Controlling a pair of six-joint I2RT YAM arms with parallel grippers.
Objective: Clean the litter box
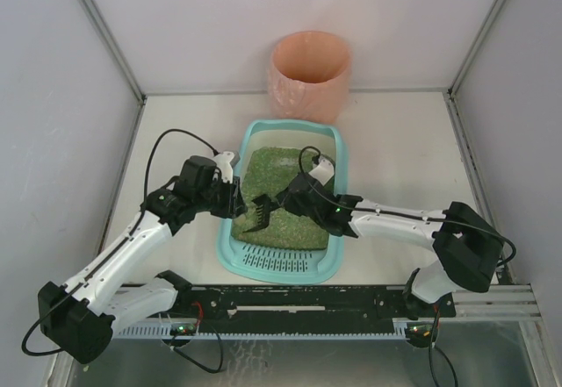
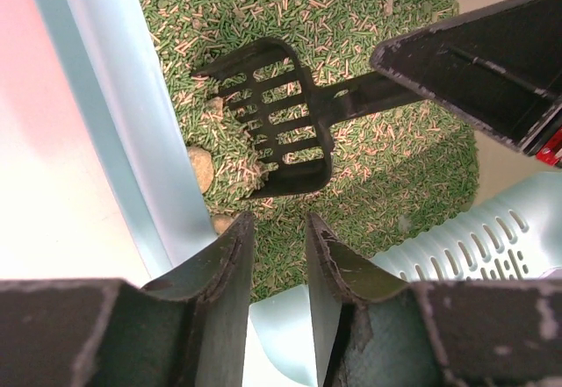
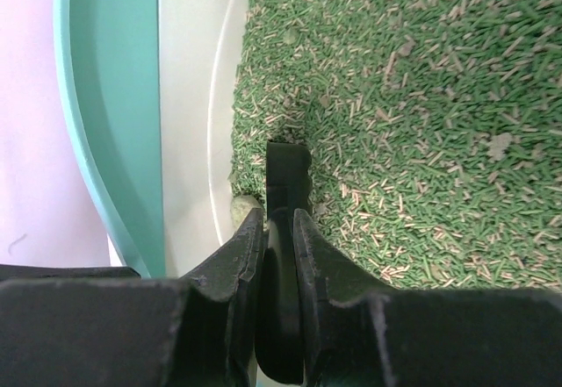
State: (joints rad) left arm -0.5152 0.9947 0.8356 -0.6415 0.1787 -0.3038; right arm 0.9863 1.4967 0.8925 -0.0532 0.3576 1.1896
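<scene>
Litter box (image 1: pixel 290 130), long axis near-to-far, grate (image 1: pixel 281 264) end nearest

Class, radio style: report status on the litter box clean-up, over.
Right pincer shut on scoop handle. Left pincer open, empty, over litter box left rim. Scoop head in granules beside pale lump. No obstruction seen.

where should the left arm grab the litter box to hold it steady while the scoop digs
Grip the litter box by its left side wall, coming straight down from above with one finger inside and one outside. The wall is a thin raised lip, and the left gripper hangs right by it, jaws apart. Stay clear of the scoop just inside.
</scene>
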